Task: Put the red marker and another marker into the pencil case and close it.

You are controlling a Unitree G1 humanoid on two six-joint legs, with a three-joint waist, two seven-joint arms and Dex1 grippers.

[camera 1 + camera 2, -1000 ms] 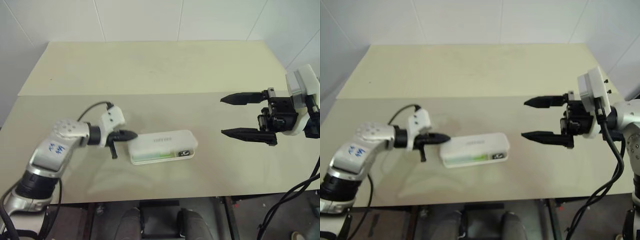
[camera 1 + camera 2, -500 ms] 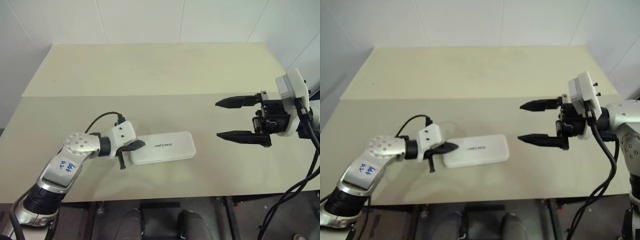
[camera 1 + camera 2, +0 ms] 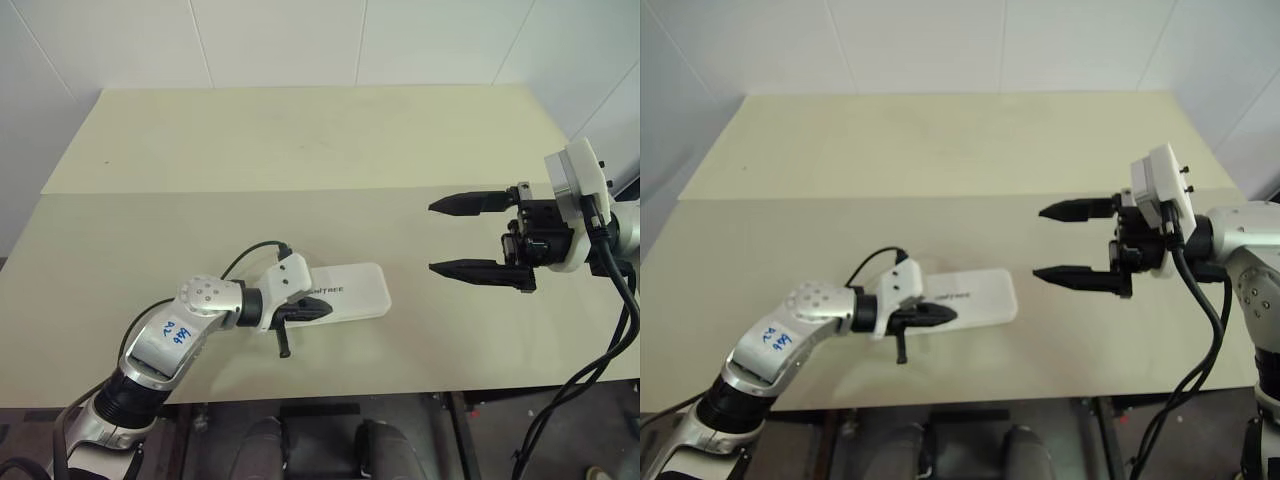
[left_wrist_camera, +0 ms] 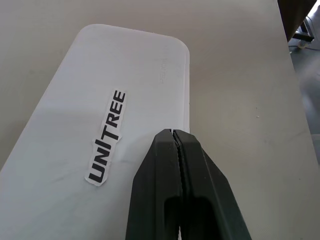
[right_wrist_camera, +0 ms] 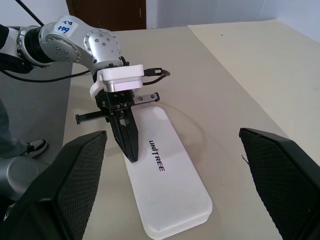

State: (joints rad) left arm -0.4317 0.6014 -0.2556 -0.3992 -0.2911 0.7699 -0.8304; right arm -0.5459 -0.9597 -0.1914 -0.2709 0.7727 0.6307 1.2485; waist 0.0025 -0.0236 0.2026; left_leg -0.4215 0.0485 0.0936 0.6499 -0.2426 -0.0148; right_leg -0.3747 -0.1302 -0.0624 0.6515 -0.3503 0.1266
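Observation:
The white pencil case (image 3: 352, 289) lies shut and flat near the table's front edge, its dark logo (image 4: 107, 136) facing up. My left gripper (image 3: 322, 310) is shut with nothing between its fingers, and its tip rests on the lid's left part, just beside the logo (image 5: 156, 155). My right gripper (image 3: 431, 236) hangs open above the table to the right of the case, well apart from it and pointing towards it. The red marker and the other marker are hidden from view.
The beige table (image 3: 300, 140) stretches far back to a white tiled wall. A seam (image 3: 200, 190) crosses it from side to side. The front edge (image 3: 400, 388) runs close below the case. A black cable (image 3: 250, 252) loops over my left wrist.
The case's lid, ajar with green showing in the gap a second ago, now lies flat and shut. My left gripper has slid right from the case's left end onto the lid.

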